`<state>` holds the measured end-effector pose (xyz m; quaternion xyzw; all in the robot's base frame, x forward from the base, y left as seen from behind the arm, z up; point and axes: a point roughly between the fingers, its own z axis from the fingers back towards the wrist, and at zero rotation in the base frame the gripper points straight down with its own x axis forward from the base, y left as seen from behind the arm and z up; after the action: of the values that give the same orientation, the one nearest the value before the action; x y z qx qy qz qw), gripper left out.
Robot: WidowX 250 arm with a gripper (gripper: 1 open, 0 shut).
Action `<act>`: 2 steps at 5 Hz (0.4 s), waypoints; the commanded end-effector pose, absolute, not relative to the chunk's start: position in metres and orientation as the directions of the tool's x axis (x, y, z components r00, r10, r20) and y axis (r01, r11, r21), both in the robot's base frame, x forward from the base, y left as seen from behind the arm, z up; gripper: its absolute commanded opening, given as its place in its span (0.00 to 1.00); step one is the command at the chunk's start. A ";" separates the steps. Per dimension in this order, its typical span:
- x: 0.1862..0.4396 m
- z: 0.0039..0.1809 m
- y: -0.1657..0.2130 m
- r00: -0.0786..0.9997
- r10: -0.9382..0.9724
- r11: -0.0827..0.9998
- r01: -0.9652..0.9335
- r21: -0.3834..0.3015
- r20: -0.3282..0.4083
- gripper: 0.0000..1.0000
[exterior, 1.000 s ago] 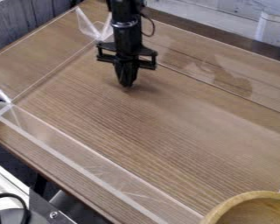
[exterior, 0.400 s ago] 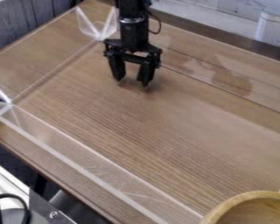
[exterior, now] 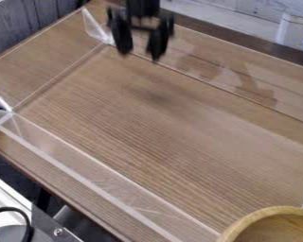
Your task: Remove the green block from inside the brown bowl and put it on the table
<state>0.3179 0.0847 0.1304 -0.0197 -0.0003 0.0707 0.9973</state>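
From my remote seat I see the black robot arm's gripper [exterior: 137,49] at the far end of the scene, a little left of centre, hanging clear above the wide flat table of brown wood grain [exterior: 180,151]. It points downward and is blurred. Even so, I can make out its two dark fingers [exterior: 120,40] standing well apart, with bare table showing through the gap. The gripper is spread wide and carries nothing.

The large round bowl of light tan wood [exterior: 271,225] sits at the near right corner, cut off by the picture edge. An arc of its thick smooth rim and part of its inside show, and I see no block in that part. It is well apart from the gripper, almost the whole table away.

I cannot pick out the green block with any certainty. There is a faint dark smudge on the wood [exterior: 151,93] just nearer to me than the gripper. It is too soft and small for me to say whether it is the block or only a shadow, and I see no green in it.

The low clear plastic walls [exterior: 79,161] edge the table, one running along the near left side and another along the far left. Past the near wall, at the lower left corner, some black cabling [exterior: 8,223] lies outside the table.
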 end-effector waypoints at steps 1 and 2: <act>0.323 0.166 0.102 0.984 0.151 0.988 -0.147 -0.043 0.096 1.00; 0.328 0.159 0.125 0.981 0.168 0.985 -0.164 -0.047 0.098 0.00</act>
<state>0.3216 0.1205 0.1371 -0.0310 -0.0139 0.0868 0.9956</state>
